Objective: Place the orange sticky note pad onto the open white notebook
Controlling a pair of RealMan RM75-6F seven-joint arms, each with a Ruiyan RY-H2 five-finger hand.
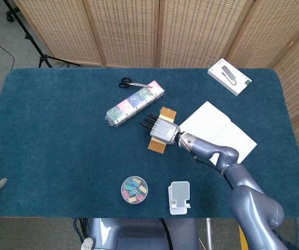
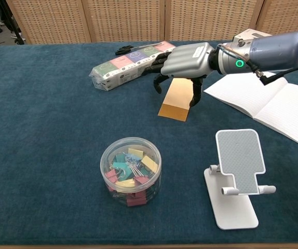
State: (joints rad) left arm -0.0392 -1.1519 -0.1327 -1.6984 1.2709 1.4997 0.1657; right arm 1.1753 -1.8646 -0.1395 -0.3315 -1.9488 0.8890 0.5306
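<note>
The right robot hand [image 1: 162, 128] hides most of the orange sticky note pad [image 1: 157, 145]; contact unclear
</note>
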